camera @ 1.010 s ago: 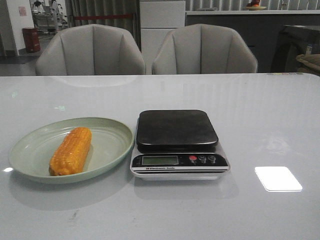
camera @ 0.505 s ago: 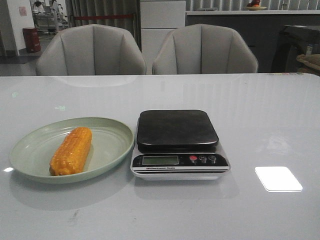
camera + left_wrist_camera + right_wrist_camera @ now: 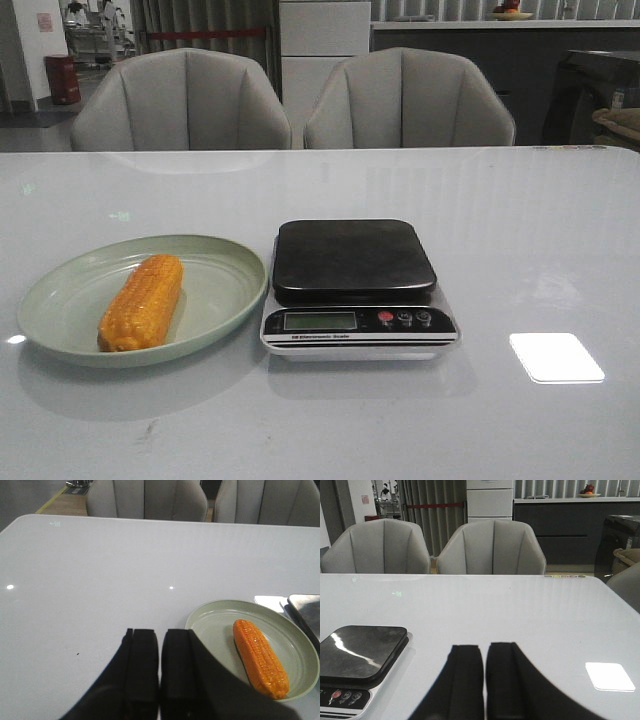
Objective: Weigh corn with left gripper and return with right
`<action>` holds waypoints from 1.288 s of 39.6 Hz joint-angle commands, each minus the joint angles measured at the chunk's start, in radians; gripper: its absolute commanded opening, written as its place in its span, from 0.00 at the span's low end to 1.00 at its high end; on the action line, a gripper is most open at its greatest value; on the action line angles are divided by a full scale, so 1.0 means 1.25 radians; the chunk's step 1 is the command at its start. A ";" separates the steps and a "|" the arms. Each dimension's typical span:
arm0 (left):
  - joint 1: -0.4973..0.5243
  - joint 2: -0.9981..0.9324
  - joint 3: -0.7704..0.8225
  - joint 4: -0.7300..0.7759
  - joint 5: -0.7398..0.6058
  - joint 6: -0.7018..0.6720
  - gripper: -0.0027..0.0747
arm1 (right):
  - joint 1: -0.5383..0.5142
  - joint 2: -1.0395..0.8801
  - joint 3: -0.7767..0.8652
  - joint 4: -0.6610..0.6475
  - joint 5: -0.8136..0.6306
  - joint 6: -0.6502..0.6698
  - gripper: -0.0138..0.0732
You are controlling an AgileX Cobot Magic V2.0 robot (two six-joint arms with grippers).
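Our left claw [image 3: 160,680] has its two black fingers slightly apart with only a narrow gap between them, holding nothing, and it hangs above bare tabletop [image 3: 90,590] just to the left of the plate. Our right claw [image 3: 484,685] is likewise partly open and empty, hovering over the tabletop to the right of the kitchen scale [image 3: 357,667]. Neither claw shows in the front view, so both sit back at the near edge. Moving outward from the left claw, we come first to the pale green plate [image 3: 215,260], and on it the corn [image 3: 142,301] lies lengthwise, one blunt end toward us and the other pointing away and slightly right, well inside the rim. Just right of the plate, nearly touching it, stands the scale with its dark platform [image 3: 352,258] bare; the display [image 3: 319,321] is too small for us to read. We judge that the task has not begun in earnest: the first step, fetching the corn with the left claw, is the one in hand. The next move calls for us to open the left fingers, swing right over the plate, turn the claw across the cob's middle and come down without catching the plate's rim.
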 commanded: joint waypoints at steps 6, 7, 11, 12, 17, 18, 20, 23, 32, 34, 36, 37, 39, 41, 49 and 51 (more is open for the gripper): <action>0.000 0.026 -0.038 -0.005 -0.063 -0.006 0.47 | -0.001 -0.015 0.009 -0.009 -0.060 -0.007 0.38; 0.000 0.032 -0.041 -0.005 -0.063 -0.006 0.54 | -0.001 -0.015 0.009 -0.009 -0.060 -0.007 0.38; 0.000 0.062 -0.055 -0.005 -0.057 -0.006 0.78 | -0.001 -0.015 0.009 -0.009 -0.060 -0.007 0.38; 0.000 0.074 -0.061 -0.007 -0.053 -0.006 0.82 | -0.001 -0.015 0.009 -0.009 -0.060 -0.007 0.38; -0.033 0.149 -0.095 -0.014 -0.031 -0.006 0.86 | -0.001 -0.015 0.009 -0.009 -0.060 -0.007 0.38; -0.046 0.164 -0.102 -0.016 -0.027 -0.006 0.86 | -0.001 -0.015 0.009 -0.009 -0.060 -0.007 0.38; -0.069 0.204 -0.121 -0.020 -0.022 -0.006 0.86 | -0.001 -0.015 0.009 -0.009 -0.060 -0.007 0.38; -0.105 0.256 -0.145 -0.020 -0.022 -0.006 0.86 | -0.001 -0.015 0.009 -0.009 -0.060 -0.007 0.38; -0.178 0.466 -0.242 -0.066 -0.022 -0.006 0.83 | -0.001 -0.015 0.009 -0.009 -0.060 -0.007 0.38; -0.191 0.514 -0.264 -0.083 -0.022 -0.006 0.82 | -0.001 -0.015 0.009 -0.009 -0.060 -0.007 0.38; -0.202 0.563 -0.289 -0.092 -0.022 -0.006 0.81 | -0.001 -0.015 0.009 -0.009 -0.060 -0.007 0.38; -0.206 0.591 -0.303 -0.093 -0.022 -0.006 0.81 | -0.001 -0.015 0.009 -0.009 -0.060 -0.007 0.38; -0.216 0.646 -0.330 -0.095 -0.022 -0.006 0.80 | -0.001 -0.015 0.009 -0.009 -0.060 -0.007 0.38; -0.227 0.692 -0.354 -0.099 -0.022 -0.006 0.78 | -0.001 -0.015 0.009 -0.009 -0.060 -0.007 0.38; -0.271 0.863 -0.442 -0.117 -0.015 -0.006 0.76 | -0.001 -0.015 0.009 -0.009 -0.060 -0.007 0.38; -0.283 0.901 -0.461 -0.117 -0.015 -0.006 0.76 | -0.001 -0.015 0.009 -0.009 -0.060 -0.007 0.38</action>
